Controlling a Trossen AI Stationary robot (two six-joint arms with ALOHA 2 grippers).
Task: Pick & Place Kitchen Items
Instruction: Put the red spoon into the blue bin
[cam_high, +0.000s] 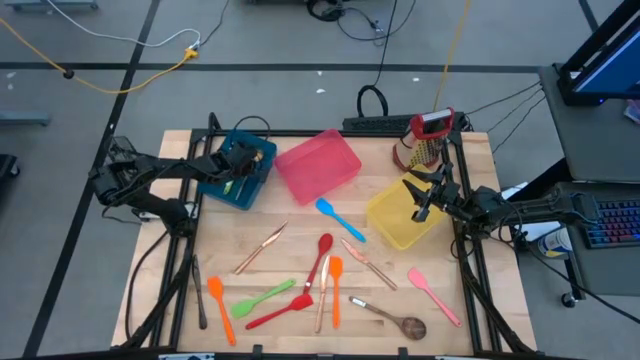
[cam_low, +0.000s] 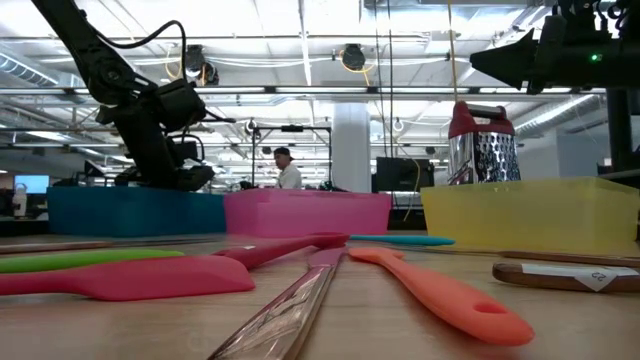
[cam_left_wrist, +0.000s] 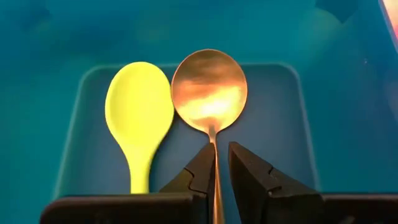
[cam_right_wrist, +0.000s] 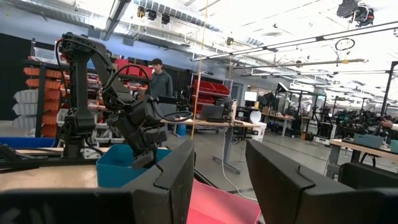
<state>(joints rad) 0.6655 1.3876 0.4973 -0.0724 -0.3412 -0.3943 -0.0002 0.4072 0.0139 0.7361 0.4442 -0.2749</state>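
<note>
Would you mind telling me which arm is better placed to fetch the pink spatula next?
Right: its gripper hangs open over the yellow bin, nearest the pink spatula. The left gripper is inside the blue bin.

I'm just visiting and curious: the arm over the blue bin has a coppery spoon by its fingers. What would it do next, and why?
Probably lift the left gripper straight up out of the blue bin. Its jaws look parted, and the copper spoon already lies on the bin floor beside a yellow-green spoon, so it appears delivered.
</note>
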